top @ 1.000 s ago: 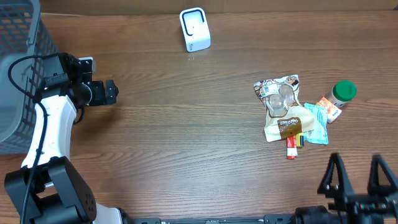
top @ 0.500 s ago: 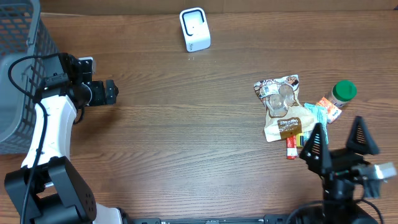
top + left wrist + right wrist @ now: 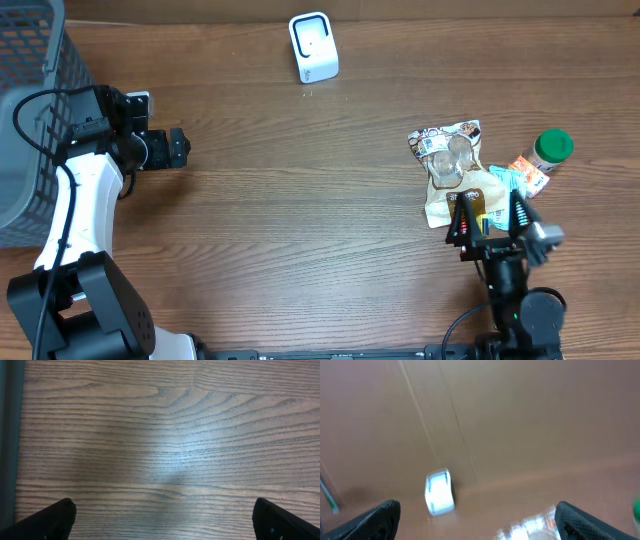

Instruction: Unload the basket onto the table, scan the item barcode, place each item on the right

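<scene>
Several items lie in a pile at the right: a clear-and-tan snack bag (image 3: 447, 165), a teal packet (image 3: 507, 190), an orange packet (image 3: 528, 173), a green-lidded bottle (image 3: 552, 147) and a small red item (image 3: 467, 240). The white barcode scanner (image 3: 313, 46) stands at the back centre and shows blurred in the right wrist view (image 3: 439, 491). My right gripper (image 3: 489, 214) hovers open over the near edge of the pile, holding nothing (image 3: 482, 522). At the left, my other gripper (image 3: 170, 148) is open above bare wood (image 3: 165, 522).
A grey mesh basket (image 3: 30, 60) fills the far left corner beside the left arm. Brown wooden tabletop (image 3: 300, 200) stretches between the two arms.
The right arm has come down from above the table's front edge and moved left and away, ending over the pile's near side. The left arm has stayed still.
</scene>
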Available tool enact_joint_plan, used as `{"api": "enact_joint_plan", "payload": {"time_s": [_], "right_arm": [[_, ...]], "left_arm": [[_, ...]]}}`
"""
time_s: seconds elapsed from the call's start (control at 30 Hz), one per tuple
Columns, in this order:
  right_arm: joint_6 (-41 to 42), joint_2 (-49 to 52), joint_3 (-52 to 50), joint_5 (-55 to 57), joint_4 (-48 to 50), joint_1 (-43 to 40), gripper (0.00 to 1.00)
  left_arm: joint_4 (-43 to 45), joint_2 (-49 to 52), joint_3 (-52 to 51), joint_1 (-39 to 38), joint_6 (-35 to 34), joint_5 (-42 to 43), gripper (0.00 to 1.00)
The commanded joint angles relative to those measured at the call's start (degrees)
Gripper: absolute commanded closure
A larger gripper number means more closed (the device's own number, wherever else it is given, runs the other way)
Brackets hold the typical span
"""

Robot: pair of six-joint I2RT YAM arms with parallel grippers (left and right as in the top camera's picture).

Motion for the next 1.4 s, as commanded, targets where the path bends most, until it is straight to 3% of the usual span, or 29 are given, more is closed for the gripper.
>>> {"api": "enact_joint_plan", "payload": {"time_s": [0.0, 0.33, 1.37], "right_arm": [[0.07, -0.48, -0.63, -0.57, -6.12, -0.04, 0.00], [-21.24, -0.48, -0.63, -7.04, -6.03, -0.04, 0.00], [-20.87, -0.48, -0.61, -6.97, -5.99, -0.07, 0.00]], "left_arm": [[0.02, 0.04, 0.74, -0.07, 0.81, 0.85, 0.00], [0.02, 0.04, 0.74, -0.07, 0.81, 0.85, 0.00], [0.02, 0.04, 0.74, -0.07, 0.81, 0.85, 0.00]]}}
